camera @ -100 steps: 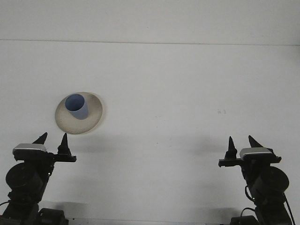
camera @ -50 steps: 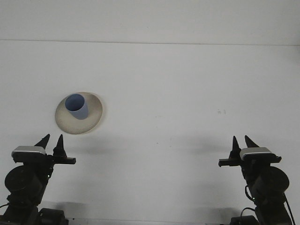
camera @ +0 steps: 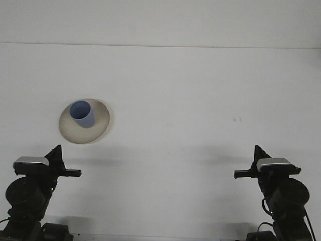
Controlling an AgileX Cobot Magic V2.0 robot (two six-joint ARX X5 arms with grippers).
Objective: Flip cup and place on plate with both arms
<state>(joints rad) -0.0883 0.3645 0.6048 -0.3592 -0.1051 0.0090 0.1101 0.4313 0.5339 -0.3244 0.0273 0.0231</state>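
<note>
A blue cup (camera: 83, 114) stands upright, mouth up, on a beige plate (camera: 100, 122) at the left of the white table. My left gripper (camera: 55, 152) sits low at the bottom left, below the plate and apart from it, its fingers shut together with nothing between them. At the bottom right my right gripper (camera: 259, 152) rests far from the cup, also shut and holding nothing.
The white table (camera: 190, 100) stretches back to a far edge near the top of the view. A small dark mark (camera: 237, 119) lies on its surface at the right.
Both grippers have closed: their fingertips stood apart a second ago and now meet. Both have stayed at the same height. The cup and plate have not moved.
</note>
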